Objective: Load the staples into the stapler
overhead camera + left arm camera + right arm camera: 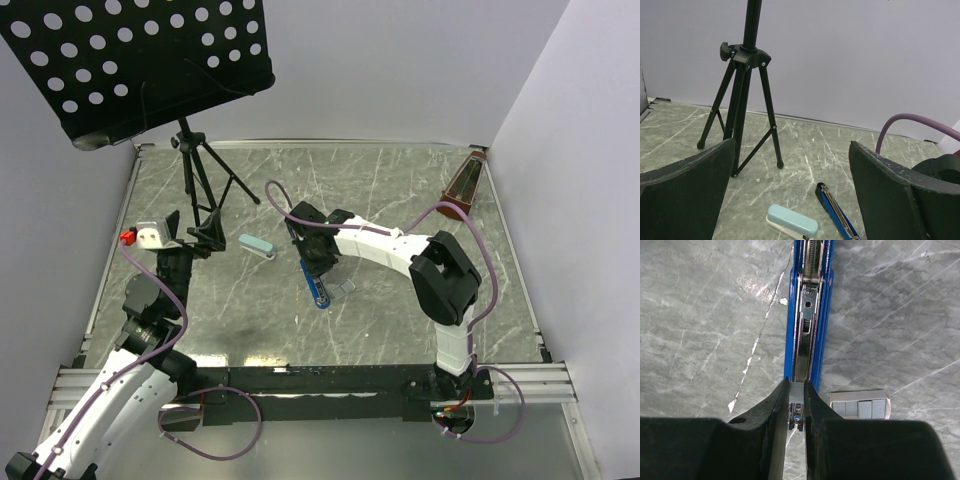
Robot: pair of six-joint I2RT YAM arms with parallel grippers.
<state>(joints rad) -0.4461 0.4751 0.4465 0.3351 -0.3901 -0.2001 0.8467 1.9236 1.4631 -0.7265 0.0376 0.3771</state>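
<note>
Slim blue stapler (807, 315) lying opened flat on the marbled grey-green table (700, 320), running from the middle of the right wrist view up to its top edge: glossy blue side walls, a bright chrome channel down the centre, a coiled spring at the far end. In the top view, just left of centre and slightly angled.

At the near end of that channel, right gripper (796, 387). Its matte black fingers (772, 412) taper to blunt tips, almost together and pinched on a thin silvery strip (796, 400) in the narrow slot between them. Loose staples or part of the magazine: cannot tell.

Just right of the fingertips, flat on the table beside the stapler's near end, a small shallow tray of staples (860, 407), with a pale rim and grey metal blocks side by side.

Wide-spread left gripper (792, 141), holding nothing. Broad, dark, scuffed pads (685, 190) at the lower corners of the left wrist view, the table between them. Beyond, a black tripod (742, 100) on thin tubular legs. At the bottom edge, a rounded pale teal stapler (792, 222) near the blue one's tip.

Upper left of the top view: black perforated music-stand desk (140, 60). Upper right: dark reddish pyramid-shaped metronome (465, 185).
</note>
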